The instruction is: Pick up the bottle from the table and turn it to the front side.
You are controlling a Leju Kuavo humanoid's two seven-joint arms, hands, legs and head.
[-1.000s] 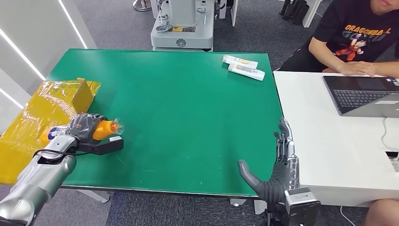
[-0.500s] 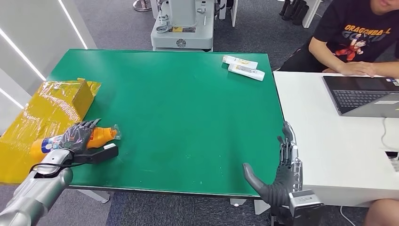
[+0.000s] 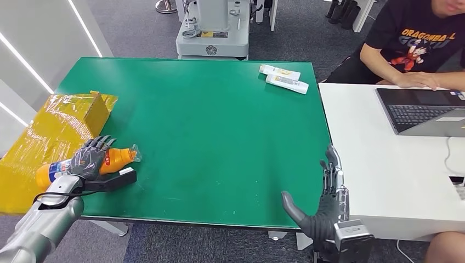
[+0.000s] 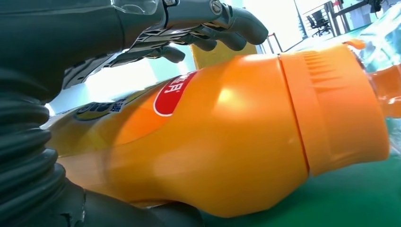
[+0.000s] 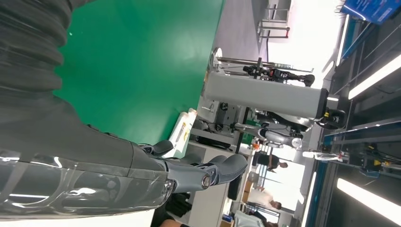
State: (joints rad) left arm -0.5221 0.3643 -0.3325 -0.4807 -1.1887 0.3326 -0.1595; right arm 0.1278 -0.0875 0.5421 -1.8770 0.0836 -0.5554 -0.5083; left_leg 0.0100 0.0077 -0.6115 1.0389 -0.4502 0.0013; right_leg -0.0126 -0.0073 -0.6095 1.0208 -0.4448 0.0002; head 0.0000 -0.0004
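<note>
The orange plastic bottle [image 3: 82, 165] lies at the lower left of the green table [image 3: 208, 131], beside the yellow wrapped box [image 3: 55, 137]; two white tubes [image 3: 283, 78] lie at upper right.

bottle [image 3: 112, 159]: orange, red-blue label | table [image 3: 219, 137]: green | box [image 3: 60, 126]: yellow

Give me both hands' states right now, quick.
Left hand: over the orange bottle, fingers spread; grip cannot be told.
Right hand: open, holding nothing.
</note>
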